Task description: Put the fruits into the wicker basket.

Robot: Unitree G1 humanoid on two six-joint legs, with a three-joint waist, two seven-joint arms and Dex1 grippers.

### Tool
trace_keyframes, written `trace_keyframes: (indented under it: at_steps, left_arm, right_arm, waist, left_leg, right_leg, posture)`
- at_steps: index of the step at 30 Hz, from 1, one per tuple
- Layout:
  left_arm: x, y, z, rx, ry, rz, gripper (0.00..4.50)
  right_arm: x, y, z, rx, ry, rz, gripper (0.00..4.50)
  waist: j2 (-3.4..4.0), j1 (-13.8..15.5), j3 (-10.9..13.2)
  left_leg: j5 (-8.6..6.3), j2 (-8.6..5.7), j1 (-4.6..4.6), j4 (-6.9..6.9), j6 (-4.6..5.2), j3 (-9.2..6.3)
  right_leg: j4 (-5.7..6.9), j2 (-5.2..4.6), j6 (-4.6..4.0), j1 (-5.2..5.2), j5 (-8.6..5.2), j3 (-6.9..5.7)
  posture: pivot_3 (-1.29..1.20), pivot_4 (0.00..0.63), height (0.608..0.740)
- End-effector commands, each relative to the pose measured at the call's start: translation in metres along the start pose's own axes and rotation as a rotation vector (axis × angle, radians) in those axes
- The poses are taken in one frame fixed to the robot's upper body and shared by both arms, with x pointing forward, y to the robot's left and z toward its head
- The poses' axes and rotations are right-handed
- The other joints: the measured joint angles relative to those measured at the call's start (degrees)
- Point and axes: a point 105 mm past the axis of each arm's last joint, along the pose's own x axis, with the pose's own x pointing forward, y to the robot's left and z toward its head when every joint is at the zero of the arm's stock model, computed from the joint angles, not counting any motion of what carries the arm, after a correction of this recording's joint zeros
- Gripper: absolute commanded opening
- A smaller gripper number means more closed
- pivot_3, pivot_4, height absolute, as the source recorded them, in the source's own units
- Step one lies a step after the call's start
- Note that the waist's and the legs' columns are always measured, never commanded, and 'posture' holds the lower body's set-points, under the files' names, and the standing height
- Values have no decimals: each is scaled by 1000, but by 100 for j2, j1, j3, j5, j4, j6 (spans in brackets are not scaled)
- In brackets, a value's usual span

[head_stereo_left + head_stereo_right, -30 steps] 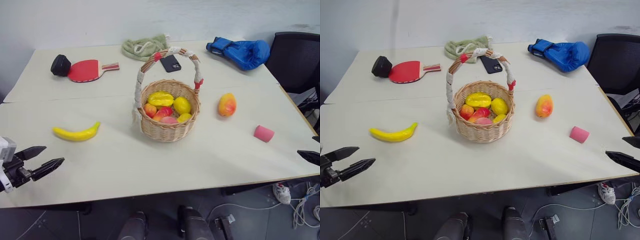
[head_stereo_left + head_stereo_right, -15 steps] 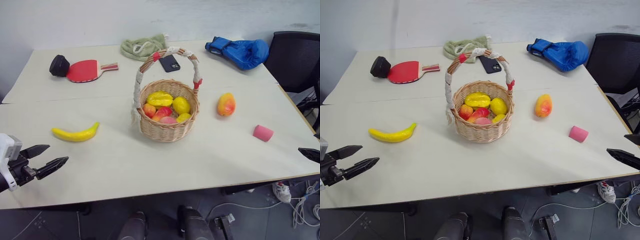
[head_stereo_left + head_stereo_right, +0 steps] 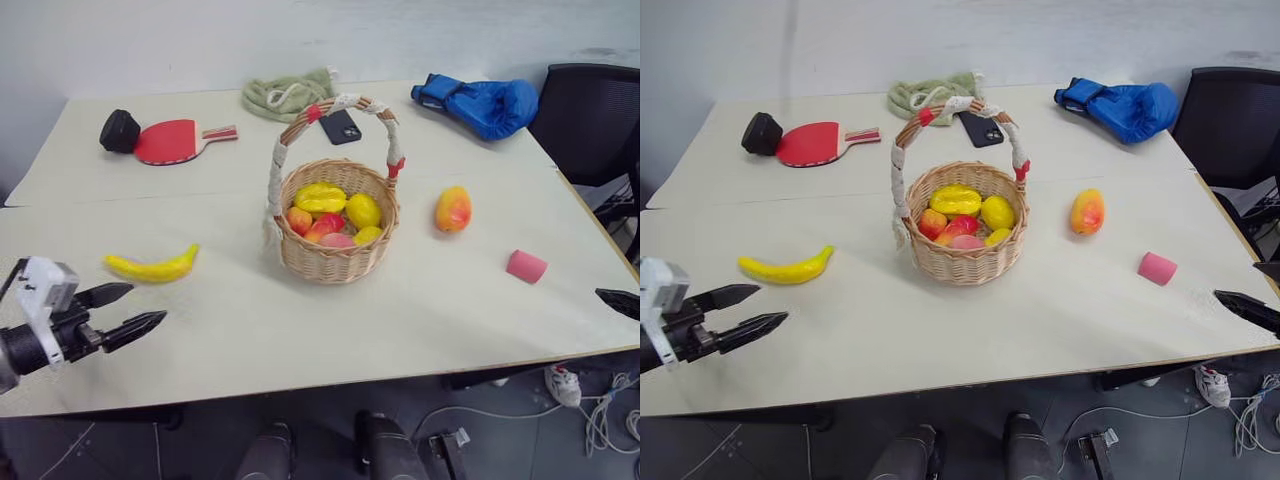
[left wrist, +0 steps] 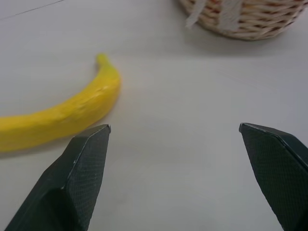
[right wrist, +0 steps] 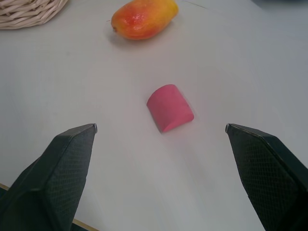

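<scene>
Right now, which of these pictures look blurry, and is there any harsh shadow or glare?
Left wrist view: the banana and basket look soft, but the near black fingers look fairly sharp. Right wrist view: the pink cylinder casts a faint shadow; the mango is fairly crisp. Head views: even light, soft shadows, no strong glare on the table.

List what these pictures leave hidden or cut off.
- Right gripper: cut by the head view's edge.
- Wicker basket: its lower contents are hidden under the top fruits.
- Banana: the left wrist view's edge cuts one end.
- Chair: cut off by the picture's edge.
</scene>
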Motion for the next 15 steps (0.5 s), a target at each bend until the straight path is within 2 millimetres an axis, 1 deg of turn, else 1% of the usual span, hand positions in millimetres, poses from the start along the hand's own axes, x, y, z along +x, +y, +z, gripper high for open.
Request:
trace_keyframes:
  at_steps: [1, 3, 4, 5, 11, 15]
  left_arm:
    - [19, -35, 28, 79, -24, -223, 4500]
    - [31, -62, 41, 116, -19, -400, 4500]
    - [35, -74, 46, 138, -12, -476, 4500]
    - [37, -81, 49, 156, -7, -526, 4500]
    - [50, -109, 74, 281, -20, -723, 4500]
    - [52, -117, 81, 318, -38, -770, 4500]
  right_arm:
    - [17, 12, 6, -73, -4, 37, 4470]
    - [32, 18, 3, -82, 12, 68, 4470]
    - [40, 20, 1, -89, 24, 79, 4470]
    - [46, 22, 0, -94, 34, 84, 4470]
    - [83, 18, -1, -76, 49, 54, 4470]
    - [102, 13, -6, -60, 82, 12, 4470]
  waist:
    - [1, 2, 0]
    - [3, -10, 0]
    - [3, -23, 0]
    - [3, -41, 0]
    - [7, -97, 0]
    - [8, -84, 1]
  left_leg:
    - [1, 0, 0, 2, -1, -1]
    - [2, -2, 1, 2, -3, 0]
    - [3, -3, -1, 3, -5, 0]
    - [5, -5, 1, 3, -7, 1]
    - [21, -10, -3, 3, -34, 9]
    - [22, -12, -4, 4, -33, 16]
  right_leg:
    - [2, 2, 0, 0, 0, -1]
    - [6, 3, 1, -1, 1, 1]
    - [7, 7, 1, -3, 1, 1]
    - [10, 8, 1, -2, 1, 2]
    - [14, 19, 3, -11, 2, 9]
    - [18, 22, 5, -15, 4, 19]
  posture:
    - [0, 150, 740]
    - [0, 150, 740]
    - [0, 150, 740]
    - [0, 150, 740]
    - [0, 150, 740]
    - [0, 150, 740]
